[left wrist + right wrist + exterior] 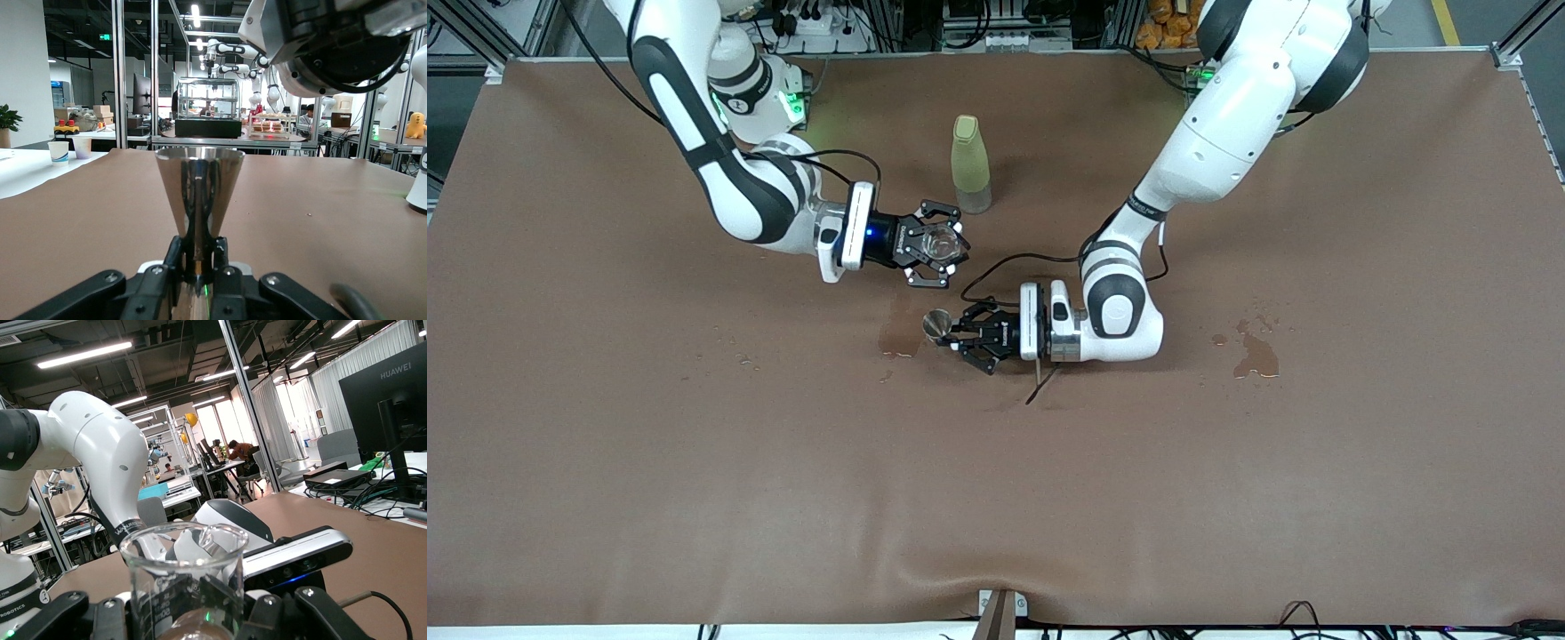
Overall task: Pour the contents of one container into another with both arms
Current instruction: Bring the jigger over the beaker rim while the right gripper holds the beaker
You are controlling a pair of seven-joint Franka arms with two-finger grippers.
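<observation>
A: What's nearest the front camera on your feed?

B: The left end effector (951, 336), low over the brown surface (694, 462) near its middle. I see it clamped on a steel jigger (936, 325). In the left wrist view the fingers (175, 267) pinch the jigger (199, 200) at its narrow waist, and its cone stands upright, mouth up.

A: Any mess around it?

B: A wet patch (898, 336) lies on the surface just beside the jigger, toward the right arm's end. A larger brown puddle (1256, 354) sits well apart, toward the left arm's end.

A: And the other arm?

B: The right end effector (941, 244) hangs over the surface, beside the left one and closer to the bases. It's closed around a clear glass beaker (940, 241). In the right wrist view the beaker (183, 577) stands upright, with a pouring lip on its rim. I can't tell how much is in it.

A: Farther out?

B: A pale green bottle (970, 164) with its cap on stands upright on the surface, farther from the front camera than the beaker and near it, untouched.
</observation>
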